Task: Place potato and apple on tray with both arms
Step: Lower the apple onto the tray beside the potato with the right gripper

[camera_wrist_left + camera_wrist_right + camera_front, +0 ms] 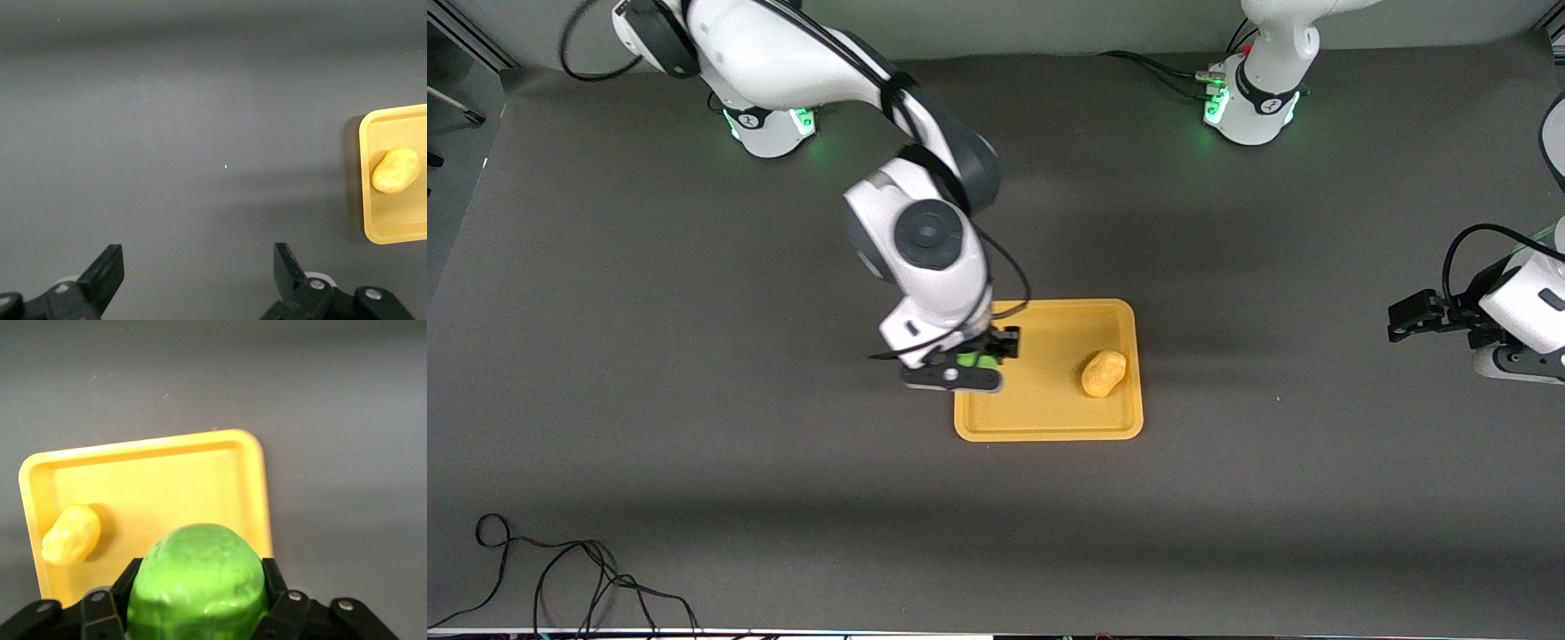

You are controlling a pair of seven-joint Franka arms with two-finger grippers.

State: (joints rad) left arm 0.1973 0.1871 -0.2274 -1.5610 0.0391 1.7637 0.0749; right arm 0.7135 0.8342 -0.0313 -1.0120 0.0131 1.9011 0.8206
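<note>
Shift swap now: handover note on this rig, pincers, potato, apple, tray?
Right pincer: shut on the apple, over the tray edge toward the right arm's end.
Left pincer: open, empty, waiting over bare table at the left arm's end.
Potato: already lying in the tray, toward the left arm's end.
Done: potato placed.
Left: lower and release the apple in the tray, then pull the right arm clear.

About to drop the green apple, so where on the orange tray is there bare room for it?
The flat orange-yellow plastic tray is bare from its middle to the right arm's end, under the right gripper, shut on the round green apple. The lumpy yellow-orange potato crowds the left arm's end. The left gripper waits, open, over table.
</note>
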